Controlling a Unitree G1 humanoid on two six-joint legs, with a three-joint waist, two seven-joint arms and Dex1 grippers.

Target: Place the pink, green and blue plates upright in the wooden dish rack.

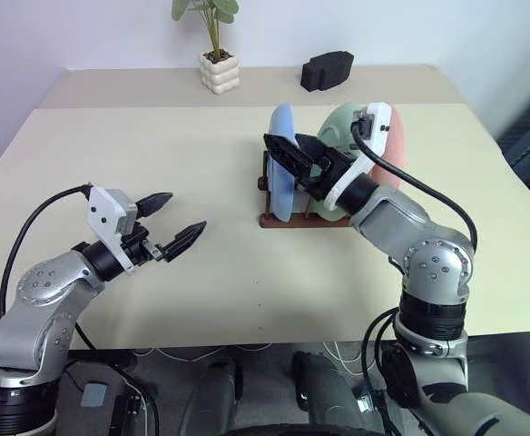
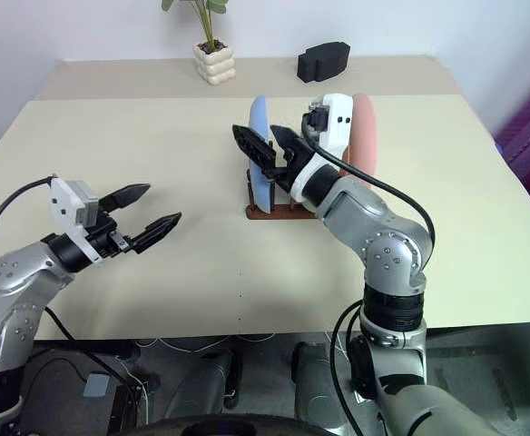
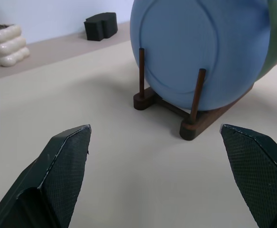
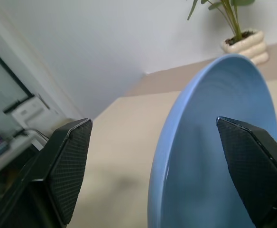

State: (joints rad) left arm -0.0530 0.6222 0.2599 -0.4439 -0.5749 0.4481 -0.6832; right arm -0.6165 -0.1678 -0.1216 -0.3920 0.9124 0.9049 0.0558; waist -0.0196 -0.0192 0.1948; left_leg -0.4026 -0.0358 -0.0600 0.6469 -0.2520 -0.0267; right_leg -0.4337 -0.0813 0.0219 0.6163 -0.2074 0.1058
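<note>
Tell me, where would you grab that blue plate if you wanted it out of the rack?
By its top rim, from above. The blue plate stands upright on edge in the wooden dish rack, pegs against its lower part, so only the upper edge is free.

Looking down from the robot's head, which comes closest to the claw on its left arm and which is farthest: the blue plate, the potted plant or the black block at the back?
From the left end effector, in the left eye view:
1. Blue plate, upright in the wooden dish rack, off to its right.
2. Potted plant, at the table's far edge.
3. Black block, also at the far edge, further right.
</note>
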